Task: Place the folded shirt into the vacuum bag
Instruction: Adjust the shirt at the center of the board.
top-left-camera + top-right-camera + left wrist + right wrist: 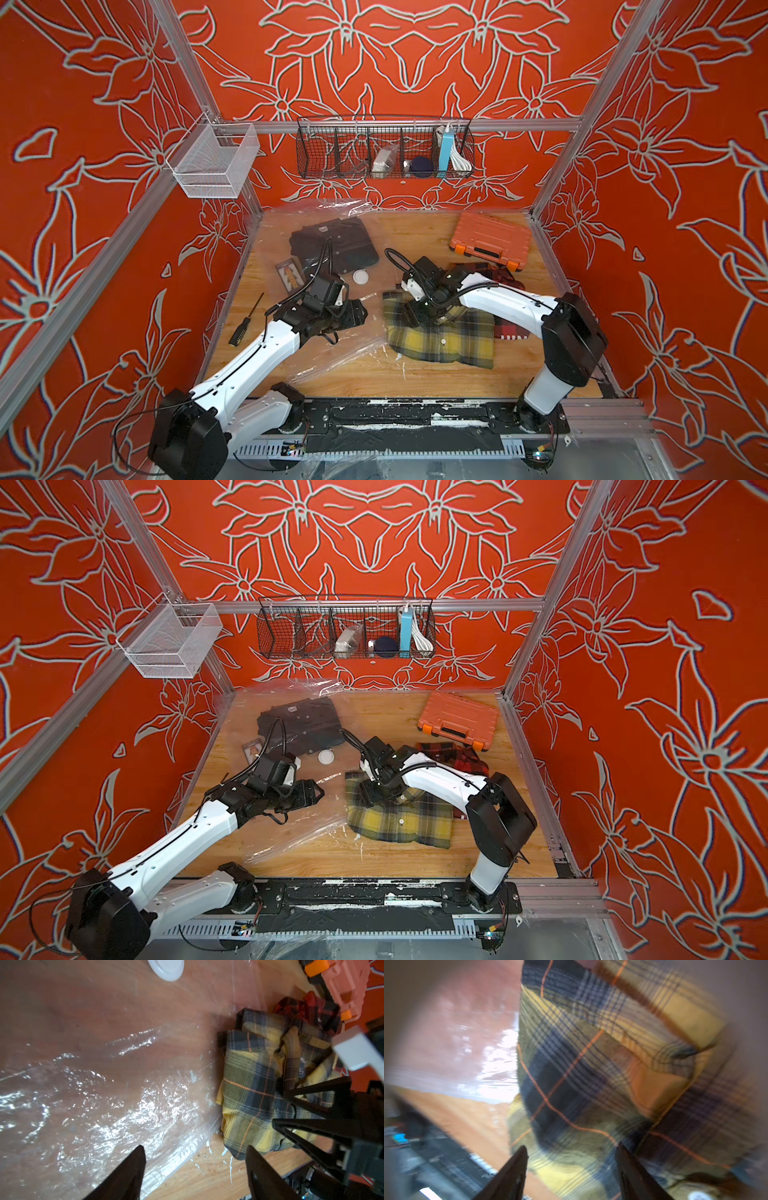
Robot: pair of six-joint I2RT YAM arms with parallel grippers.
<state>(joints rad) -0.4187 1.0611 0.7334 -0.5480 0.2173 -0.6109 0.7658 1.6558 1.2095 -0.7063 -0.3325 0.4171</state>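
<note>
— Nearest up front: black base rail (415,419), 2 arms mounted on it. Beyond that?
— Wooden table (436,382), with the vacuum bag (332,361) spread flat across its left half, crinkled and glaring, white valve disc (360,277) facing up.
— And the folded shirt (444,340)?
— Yellow plaid, outside the bag, on bare wood just beside its right edge; touching the plastic or not, cannot tell.
— Right gripper (572,1146)?
— Down over the shirt's far part, fingers spread wide, no cloth pinched between them, though blurred in the wrist view.
— Left gripper (194,1147)?
— Over the bag, pointing toward the shirt, fingers wide apart, empty.
— Anything else?
— Dark folded garment (336,245) under the clear film at the far end; red plaid shirt (509,331) partly under the right arm; orange tool case (490,241) at the far right; screwdriver (245,320) by the left edge.
</note>
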